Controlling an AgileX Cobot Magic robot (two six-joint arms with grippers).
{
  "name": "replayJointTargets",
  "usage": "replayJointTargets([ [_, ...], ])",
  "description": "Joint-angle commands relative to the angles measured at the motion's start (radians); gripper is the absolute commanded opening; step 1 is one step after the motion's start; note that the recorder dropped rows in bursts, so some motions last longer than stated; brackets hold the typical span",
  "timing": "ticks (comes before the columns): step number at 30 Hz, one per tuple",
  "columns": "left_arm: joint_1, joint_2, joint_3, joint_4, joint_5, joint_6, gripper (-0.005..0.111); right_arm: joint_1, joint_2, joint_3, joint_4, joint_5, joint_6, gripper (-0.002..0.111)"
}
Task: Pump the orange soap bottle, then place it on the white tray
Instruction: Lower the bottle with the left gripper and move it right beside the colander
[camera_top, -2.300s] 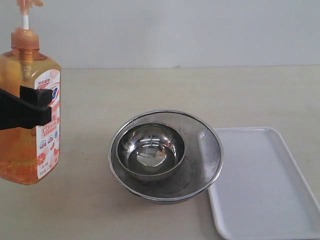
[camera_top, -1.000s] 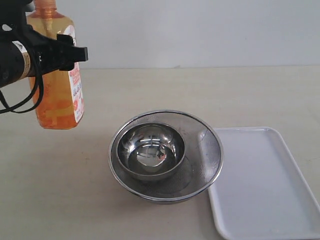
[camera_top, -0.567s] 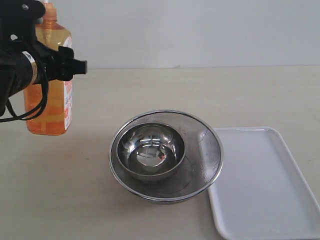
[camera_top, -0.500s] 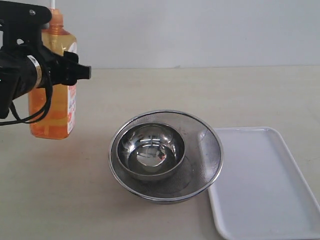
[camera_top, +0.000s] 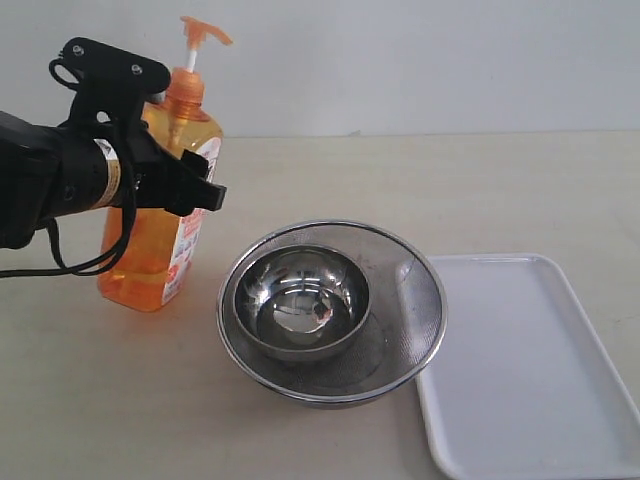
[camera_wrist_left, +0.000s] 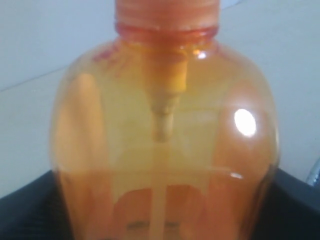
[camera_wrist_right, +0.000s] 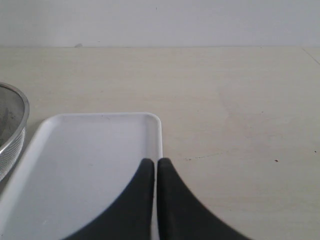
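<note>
Soft, even light fills my workspace, casting only faint shadows on the table (camera_top: 400, 180). My left wrist camera shows the orange soap bottle (camera_wrist_left: 165, 150) blurred and close, a round glare spot on its shoulder; the steel bowl (camera_top: 300, 305) mirrors bright highlights.

Soap bottle (camera_top: 148, 268): tall, translucent orange, with an orange pump head raised on a white stem and a white-pink label. It stood at left, leaning slightly, clamped at mid-body by the left gripper (camera_top: 195, 185). Tray (camera_top: 530, 380): white, rectangular, rounded corners, low rim. It lay flat at right, well apart from the bottle.
</note>
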Motion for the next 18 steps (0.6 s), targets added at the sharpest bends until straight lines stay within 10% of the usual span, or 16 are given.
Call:
replayJointTargets([
  [1,-0.001,-0.010,-0.016,0.027,-0.011,0.036,0.005,-0.006,-0.004,0.003,-0.003,-0.008,-0.003,0.000],
  [18,-0.001,-0.010,-0.016,0.027,-0.094,0.063,0.005,-0.006,-0.004,0.003,-0.003,-0.008,-0.003,0.000],
])
